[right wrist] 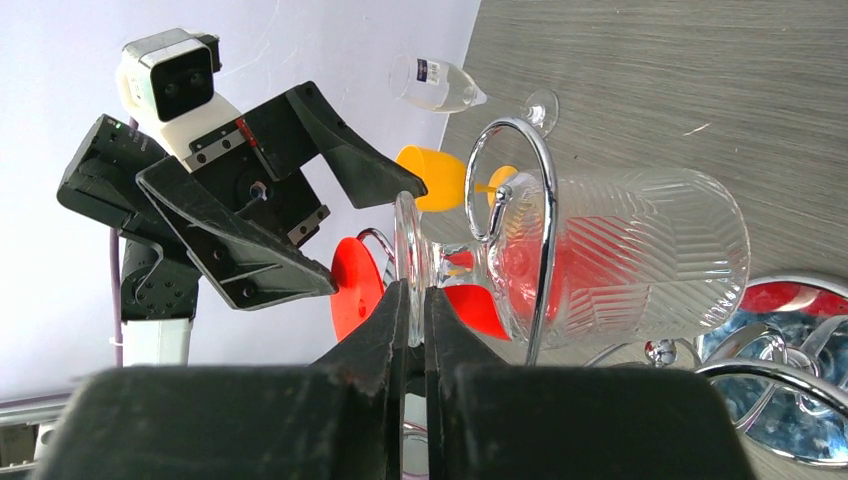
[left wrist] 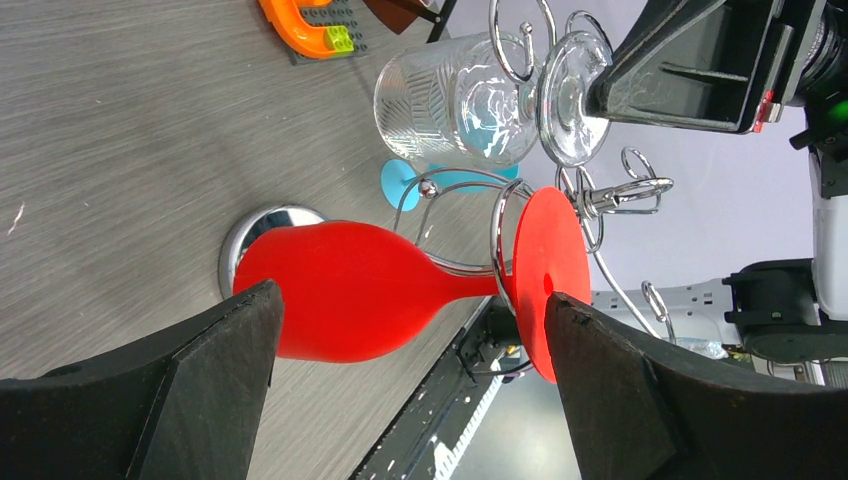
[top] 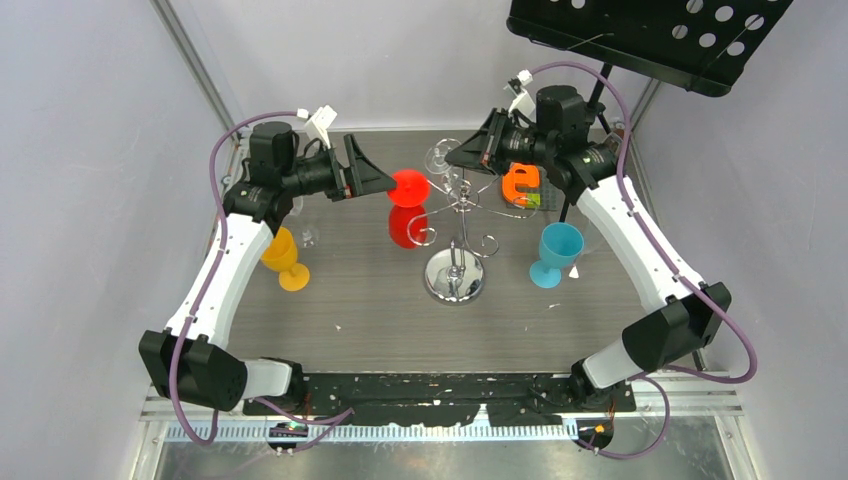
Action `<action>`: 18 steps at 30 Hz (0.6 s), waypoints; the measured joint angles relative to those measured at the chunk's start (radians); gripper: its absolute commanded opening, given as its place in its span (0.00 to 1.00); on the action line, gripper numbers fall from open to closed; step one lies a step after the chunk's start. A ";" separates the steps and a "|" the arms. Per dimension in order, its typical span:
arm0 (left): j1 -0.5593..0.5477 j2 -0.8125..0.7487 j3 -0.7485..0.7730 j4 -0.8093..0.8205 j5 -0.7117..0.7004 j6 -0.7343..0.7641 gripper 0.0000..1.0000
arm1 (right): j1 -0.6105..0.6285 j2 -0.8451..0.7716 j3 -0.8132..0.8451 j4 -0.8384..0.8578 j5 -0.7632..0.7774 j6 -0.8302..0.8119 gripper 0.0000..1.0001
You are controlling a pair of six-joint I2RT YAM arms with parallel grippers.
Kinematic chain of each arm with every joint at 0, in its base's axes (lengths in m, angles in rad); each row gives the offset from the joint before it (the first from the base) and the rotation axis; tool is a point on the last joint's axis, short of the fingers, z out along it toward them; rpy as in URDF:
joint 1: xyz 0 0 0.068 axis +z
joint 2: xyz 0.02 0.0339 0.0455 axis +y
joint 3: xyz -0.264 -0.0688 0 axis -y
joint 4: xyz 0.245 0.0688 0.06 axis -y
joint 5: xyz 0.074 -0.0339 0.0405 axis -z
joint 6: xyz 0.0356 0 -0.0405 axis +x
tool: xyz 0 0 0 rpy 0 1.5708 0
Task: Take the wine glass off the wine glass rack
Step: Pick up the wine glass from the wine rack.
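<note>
The chrome wine glass rack (top: 455,275) stands mid-table, and two glasses hang upside down from its arms. The clear ribbed wine glass (right wrist: 620,250) hangs in a wire loop (right wrist: 530,200), and my right gripper (right wrist: 415,295) is shut on the thin edge of its foot (right wrist: 408,250). A red wine glass (left wrist: 350,290) hangs on the left arm with its foot (top: 408,188) on top. My left gripper (left wrist: 412,300) is open, one finger beside the bowl and the other beside the foot, touching neither.
On the table stand a yellow goblet (top: 283,255) to the left and a blue goblet (top: 557,252) to the right. A clear flute (right wrist: 440,85) stands far left. An orange brick piece (top: 521,185) sits behind the rack. A black music stand (top: 640,35) overhangs the back right.
</note>
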 measured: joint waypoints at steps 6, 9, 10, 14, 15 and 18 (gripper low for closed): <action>0.000 0.000 0.000 0.000 0.000 0.002 0.99 | 0.005 0.002 0.004 0.000 -0.008 0.007 0.06; 0.000 0.000 0.000 0.000 0.000 0.002 1.00 | 0.006 0.007 0.011 -0.002 -0.008 0.012 0.06; 0.000 0.000 0.000 0.000 0.000 0.002 1.00 | 0.007 0.011 0.016 -0.005 -0.008 0.013 0.06; 0.000 0.000 0.000 0.000 0.000 0.002 0.99 | 0.018 0.047 0.060 -0.029 -0.009 0.013 0.06; 0.000 0.000 0.000 0.000 0.000 0.002 0.99 | 0.021 0.062 0.075 -0.031 -0.010 0.013 0.06; 0.000 0.000 0.000 0.000 0.000 0.002 1.00 | 0.032 0.098 0.111 -0.031 -0.010 0.013 0.06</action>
